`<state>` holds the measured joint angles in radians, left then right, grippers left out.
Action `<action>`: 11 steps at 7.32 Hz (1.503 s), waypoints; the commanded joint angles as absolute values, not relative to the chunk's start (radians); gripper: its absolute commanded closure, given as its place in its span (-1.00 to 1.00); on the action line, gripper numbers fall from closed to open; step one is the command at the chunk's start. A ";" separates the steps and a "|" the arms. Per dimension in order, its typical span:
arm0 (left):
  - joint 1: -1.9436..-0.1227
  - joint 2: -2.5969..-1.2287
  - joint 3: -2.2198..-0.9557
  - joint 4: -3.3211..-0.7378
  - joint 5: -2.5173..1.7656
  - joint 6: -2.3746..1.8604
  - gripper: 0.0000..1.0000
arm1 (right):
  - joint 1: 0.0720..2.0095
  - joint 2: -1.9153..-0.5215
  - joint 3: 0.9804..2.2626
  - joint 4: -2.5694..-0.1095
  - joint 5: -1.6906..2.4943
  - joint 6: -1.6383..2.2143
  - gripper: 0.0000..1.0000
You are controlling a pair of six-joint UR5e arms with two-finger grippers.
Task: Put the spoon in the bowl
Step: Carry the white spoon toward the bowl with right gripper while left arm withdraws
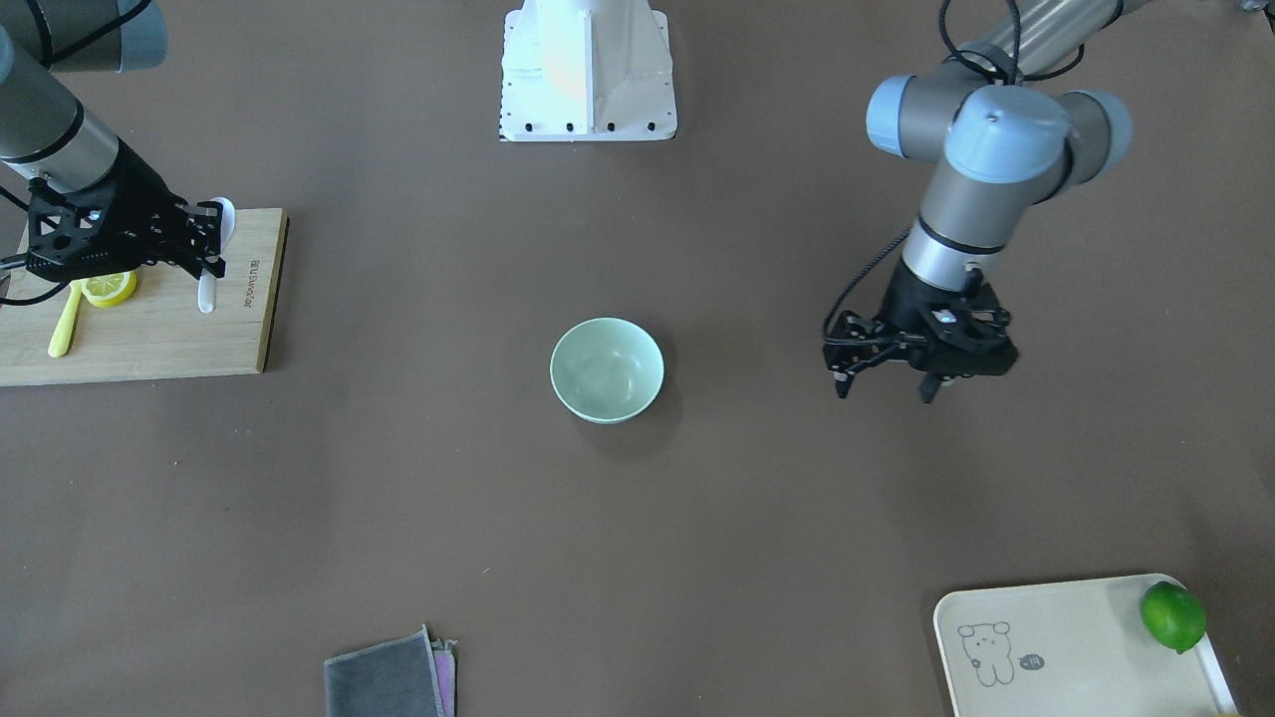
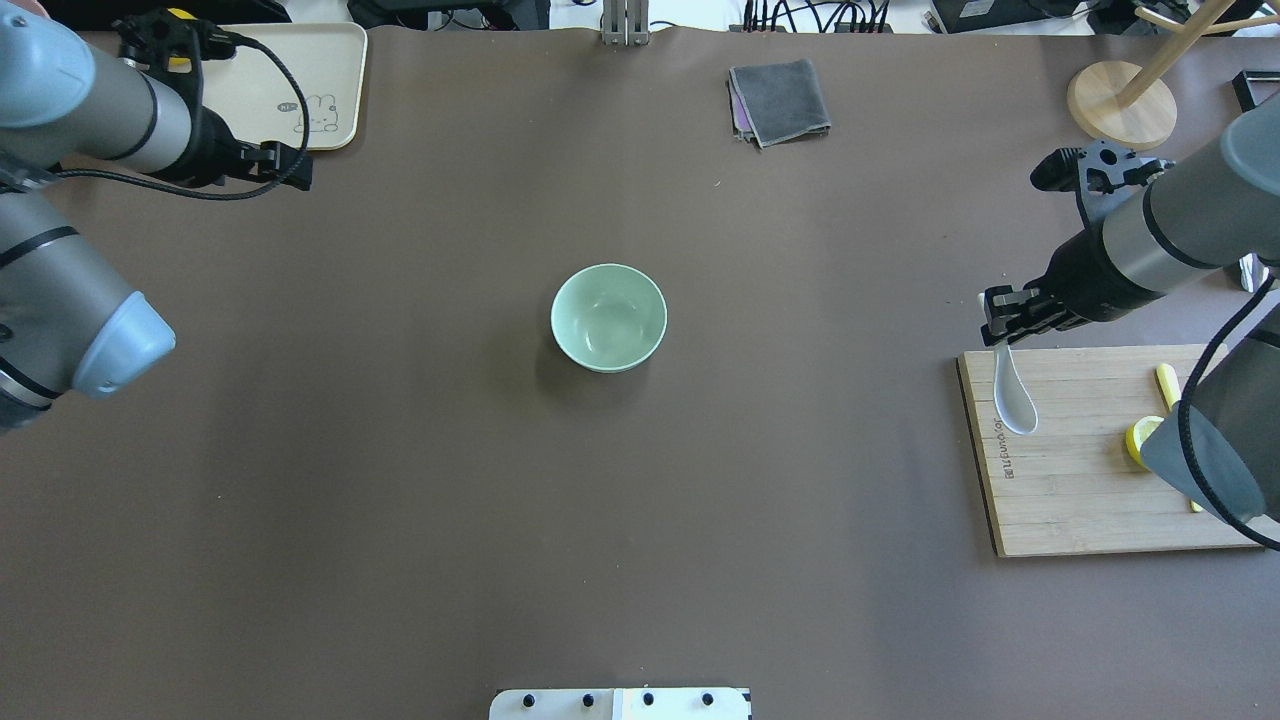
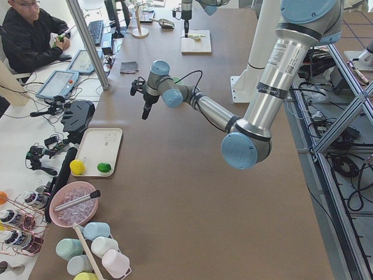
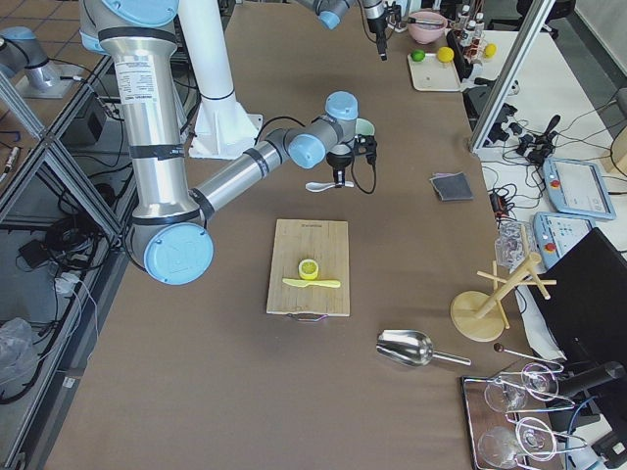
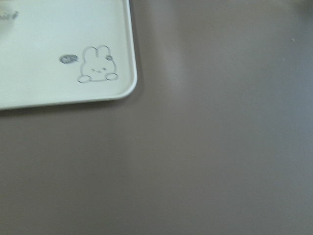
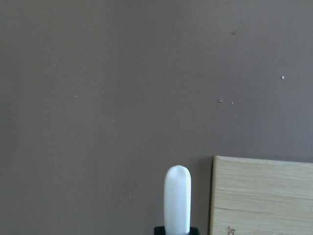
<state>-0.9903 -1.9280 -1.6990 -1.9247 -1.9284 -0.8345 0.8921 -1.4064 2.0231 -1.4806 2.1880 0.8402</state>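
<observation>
A lemon slice [image 1: 110, 288] and yellow plastic knife [image 1: 65, 325] lie together on a wooden cutting board [image 1: 169, 339]. A lime [image 1: 1173, 616] sits in the cream rabbit-printed tray [image 1: 1076, 647]; a folded grey cloth [image 1: 383, 679] lies apart.

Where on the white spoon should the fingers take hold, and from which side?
Grip the spoon by its handle, coming from above and pinching across its narrow width. The handle is thick and fairly straight, so it is easy to pinch, while the oval scoop is wide and curved. The right gripper holds it this way, which leaves the scoop free to go into the bowl.
</observation>
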 commanded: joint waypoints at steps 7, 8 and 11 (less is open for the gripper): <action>-1.337 -1.634 -1.724 -1.864 -2.163 -0.390 -0.96 | 0.675 -0.869 1.710 -1.493 1.924 1.041 1.00; -1.356 -1.611 -1.723 -1.864 -2.163 -0.340 -0.96 | 0.657 -0.797 1.618 -1.474 1.892 1.049 1.00; -1.356 -1.591 -1.717 -1.861 -2.163 -0.334 -0.96 | 0.641 -0.712 1.447 -1.300 1.829 1.075 1.00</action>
